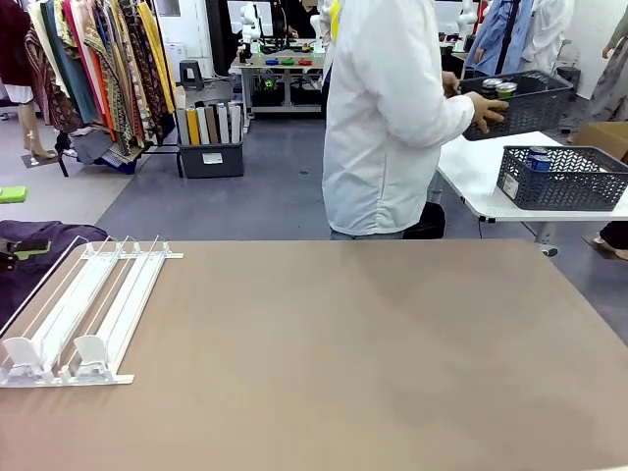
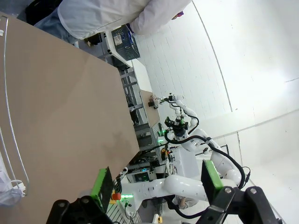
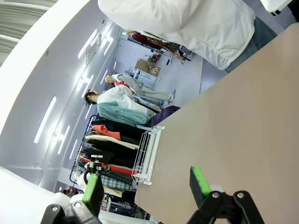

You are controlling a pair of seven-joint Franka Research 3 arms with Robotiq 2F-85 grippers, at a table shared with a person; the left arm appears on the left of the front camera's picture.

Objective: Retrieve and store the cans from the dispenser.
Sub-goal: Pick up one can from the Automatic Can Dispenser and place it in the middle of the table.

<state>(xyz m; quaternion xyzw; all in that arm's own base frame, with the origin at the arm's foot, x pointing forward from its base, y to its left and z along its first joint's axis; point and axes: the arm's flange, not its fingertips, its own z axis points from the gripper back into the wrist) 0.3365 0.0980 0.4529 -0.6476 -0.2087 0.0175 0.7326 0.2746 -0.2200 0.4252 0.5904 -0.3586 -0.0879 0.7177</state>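
Observation:
The white dispenser [image 1: 83, 304] lies on the left of the brown table, its lanes bare; it also appears in the right wrist view [image 3: 148, 154], and its thin rail [image 2: 9, 116] in the left wrist view. Across the table a person in a white coat holds a dark mesh basket [image 1: 530, 103] with cans [image 1: 498, 88] in it. Blue cans [image 1: 540, 159] sit in a second basket [image 1: 564, 182]. My left gripper [image 2: 157, 179] is open above the table, with nothing between its fingers. My right gripper [image 3: 146, 185] is open too and holds nothing.
The second basket stands on a white side table [image 1: 481, 167] at the far right. The person [image 1: 388, 118] stands at the brown table's far edge, turned to the right. Clothes racks [image 1: 93, 69] stand at the back left.

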